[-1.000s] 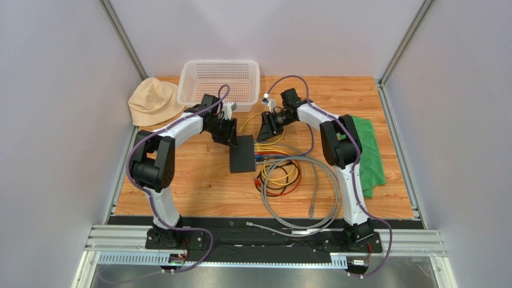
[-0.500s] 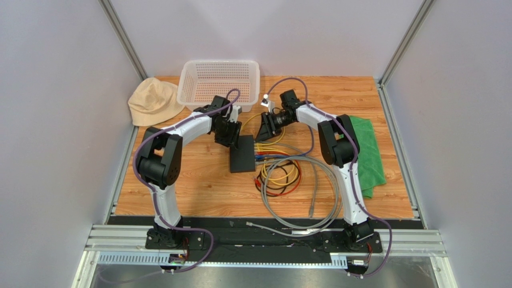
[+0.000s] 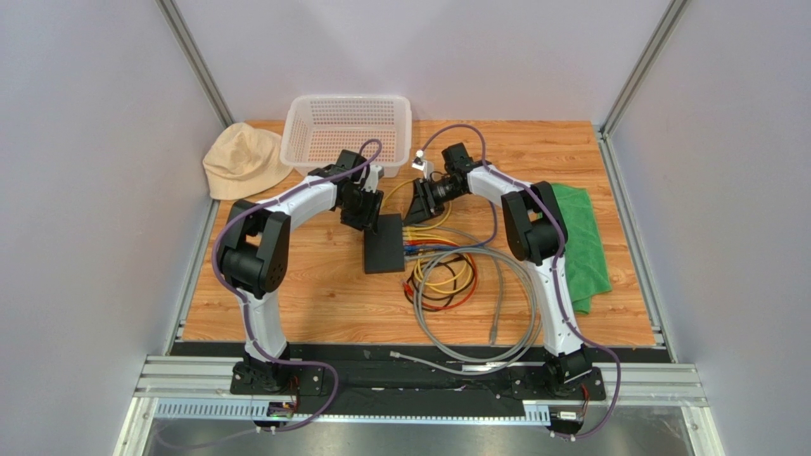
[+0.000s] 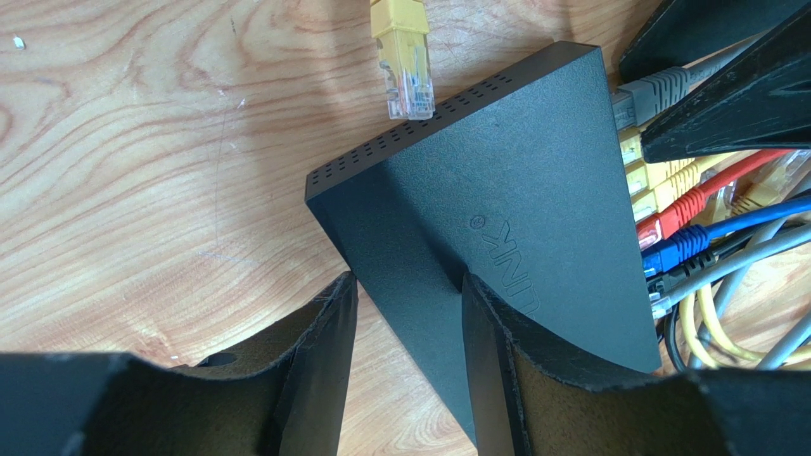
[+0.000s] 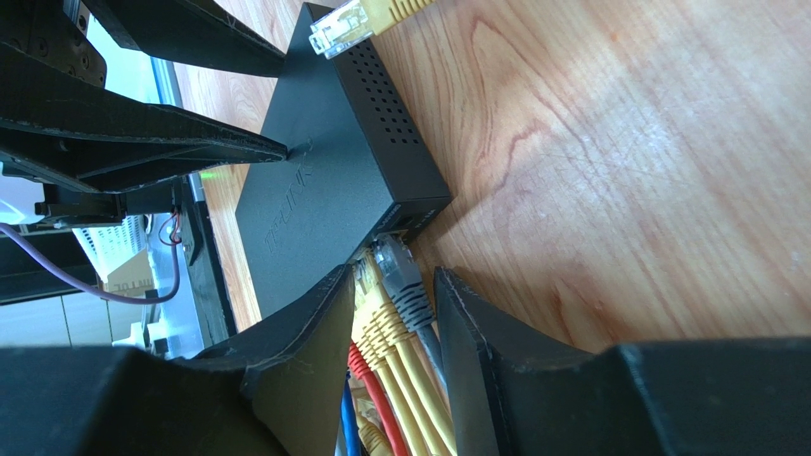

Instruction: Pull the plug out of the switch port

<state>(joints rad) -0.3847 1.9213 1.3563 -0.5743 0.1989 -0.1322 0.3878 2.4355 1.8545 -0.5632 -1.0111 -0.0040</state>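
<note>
Lengthwise, the switch (image 3: 385,245) runs near-to-far, its sockets (image 5: 411,217) facing the robot's right.

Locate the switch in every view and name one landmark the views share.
Top external: switch near the picture centre.
Left wrist: switch fills the centre and right, seen close.
Right wrist: switch left of centre, in the upper half, seen slantwise.
Shared landmark: the plugged cables, a coloured row along one edge of the switch.
</note>
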